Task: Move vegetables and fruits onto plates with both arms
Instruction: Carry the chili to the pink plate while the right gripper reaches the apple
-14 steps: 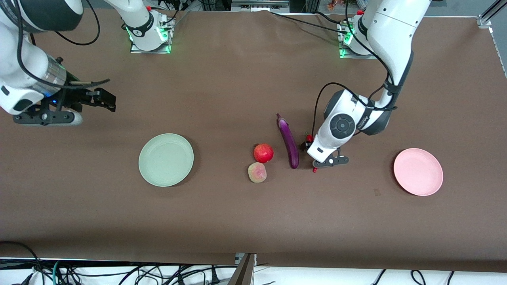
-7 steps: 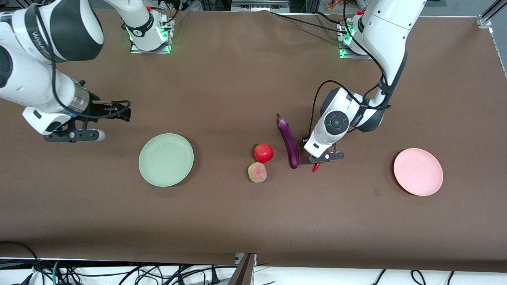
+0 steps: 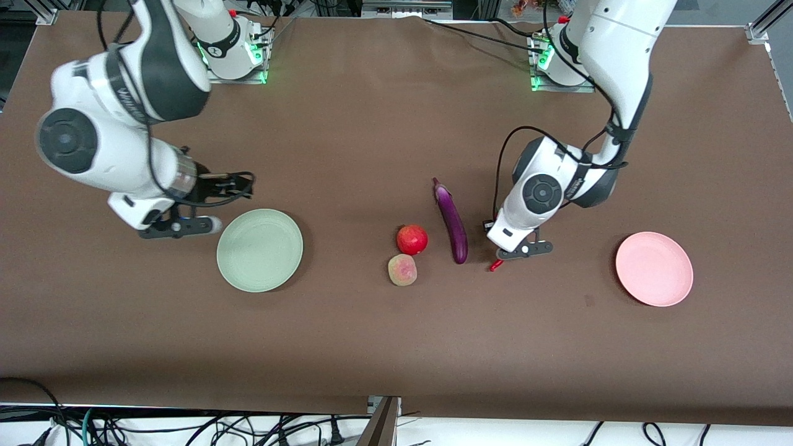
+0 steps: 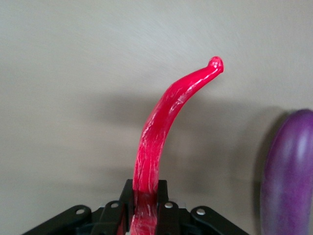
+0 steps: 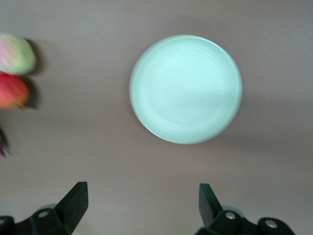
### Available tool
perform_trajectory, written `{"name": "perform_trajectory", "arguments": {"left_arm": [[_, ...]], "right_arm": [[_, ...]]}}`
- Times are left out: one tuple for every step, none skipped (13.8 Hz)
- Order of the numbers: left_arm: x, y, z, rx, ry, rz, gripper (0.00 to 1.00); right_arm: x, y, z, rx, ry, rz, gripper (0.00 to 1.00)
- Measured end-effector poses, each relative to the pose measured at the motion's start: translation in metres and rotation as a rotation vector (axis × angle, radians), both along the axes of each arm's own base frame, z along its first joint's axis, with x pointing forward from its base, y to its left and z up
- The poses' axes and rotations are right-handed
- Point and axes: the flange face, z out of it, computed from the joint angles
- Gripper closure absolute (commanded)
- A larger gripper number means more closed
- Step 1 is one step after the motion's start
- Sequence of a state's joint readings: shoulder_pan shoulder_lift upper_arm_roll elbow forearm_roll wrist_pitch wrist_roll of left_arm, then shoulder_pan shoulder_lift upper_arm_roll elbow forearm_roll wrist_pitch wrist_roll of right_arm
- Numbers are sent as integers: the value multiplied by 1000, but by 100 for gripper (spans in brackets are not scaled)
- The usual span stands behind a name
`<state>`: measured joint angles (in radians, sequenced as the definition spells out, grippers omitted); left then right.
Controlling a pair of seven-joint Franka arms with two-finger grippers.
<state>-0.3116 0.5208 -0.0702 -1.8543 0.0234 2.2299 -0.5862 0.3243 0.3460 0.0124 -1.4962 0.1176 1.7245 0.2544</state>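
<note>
My left gripper (image 3: 497, 248) is shut on the thin red chili (image 4: 161, 132) and holds it low over the table beside the purple eggplant (image 3: 452, 220). Only the chili's tip (image 3: 494, 266) shows in the front view. The left wrist view also shows the gripper (image 4: 145, 196) and the eggplant (image 4: 288, 171). The red pomegranate (image 3: 412, 239) and the peach (image 3: 402, 270) lie next to the eggplant, toward the right arm's end. My right gripper (image 3: 232, 186) is open and empty, over the table by the green plate (image 3: 259, 249). The right wrist view shows the gripper (image 5: 142, 200) and that plate (image 5: 186, 88).
The pink plate (image 3: 653, 269) sits empty toward the left arm's end of the table. The green plate is empty too. The peach (image 5: 14, 54) and the pomegranate (image 5: 11, 90) show at the edge of the right wrist view. Cables hang along the table's near edge.
My right arm has swung in from the table's end to beside the green plate. My left gripper has shifted slightly around the chili, toward the pink plate.
</note>
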Motion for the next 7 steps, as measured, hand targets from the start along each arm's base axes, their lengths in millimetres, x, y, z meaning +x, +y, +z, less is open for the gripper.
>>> {"name": "perform_trajectory", "arguments": {"left_arm": [[6,13,19,4,-7,5,89],[11,29,40,15,-9,-20,88],[16,49,60,34,-1,-68,88],[24,76,80,52,13,-126,87],[34,108,99,63,22,-188,87],[43,143,112,71,25,-253,87],[51,182,120,87,26,-320,86]], "right_arm": [[-4,31,-12,2,-15,-16,0],[-8,63,-26,4,-35,-33,0],[-13,95,-43,9,-56,-62,0],[-19,125,-60,15,-75,-97,0],[-27,155,-78,25,-95,-132,0],[-36,183,-96,38,-114,-164,0],[-47,209,-113,49,-128,-191,0]]}}
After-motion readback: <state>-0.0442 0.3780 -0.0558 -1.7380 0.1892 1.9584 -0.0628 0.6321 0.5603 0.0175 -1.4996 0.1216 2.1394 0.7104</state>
